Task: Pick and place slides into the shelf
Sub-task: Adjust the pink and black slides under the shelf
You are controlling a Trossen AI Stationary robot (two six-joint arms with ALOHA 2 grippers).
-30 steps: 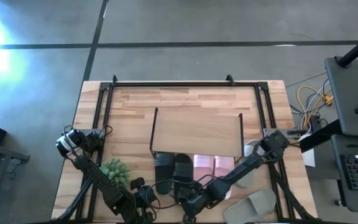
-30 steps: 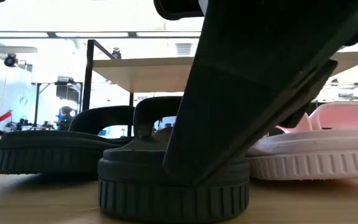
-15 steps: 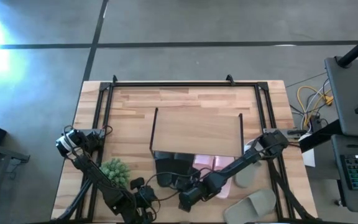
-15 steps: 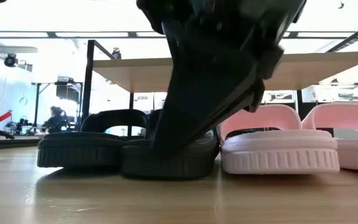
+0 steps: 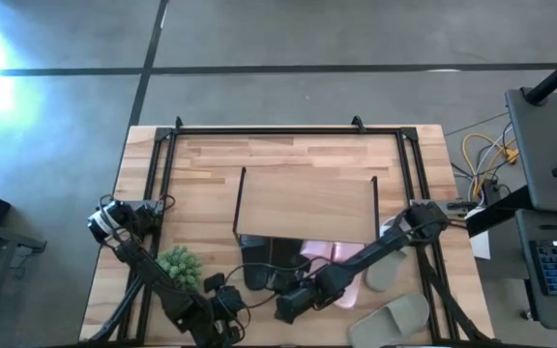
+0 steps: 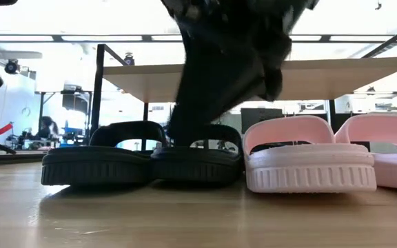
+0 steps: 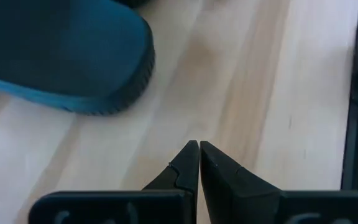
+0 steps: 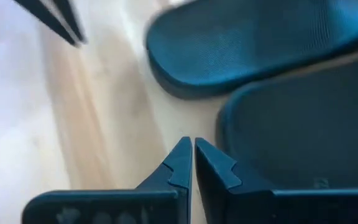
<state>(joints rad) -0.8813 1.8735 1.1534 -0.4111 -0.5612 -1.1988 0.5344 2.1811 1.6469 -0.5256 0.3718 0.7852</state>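
Note:
Two black slides (image 5: 264,263) (image 6: 95,164) lie side by side, toes under the shelf's (image 5: 307,205) near edge, soles on the table. Two pale pink slides (image 5: 329,254) (image 6: 309,165) lie to their right. My right gripper (image 5: 283,309) (image 8: 188,146) is shut and slants down at the heel of the right black slide (image 8: 291,143) (image 6: 197,164). My left gripper (image 5: 232,302) (image 7: 199,146) is shut over bare wood, a little short of the left black slide's heel (image 7: 61,56). My right gripper's shut fingertips (image 8: 207,155) stand right beside the heel end (image 8: 229,134) of the right black slide, slanting down from the table's near side. I cannot tell whether they touch it. The slide lies flat on the table.
Two grey-beige slides (image 5: 401,317) (image 5: 383,273) lie at the near right, beside my right arm. A small green plant (image 5: 179,263) stands at the near left by my left arm. The table's dark frame rails (image 5: 167,164) run along its sides and far edge.
My right gripper has gone toward the table's far edge, then risen a little. The black slides have slid along the table toward the shelf. They now lie level with each other.

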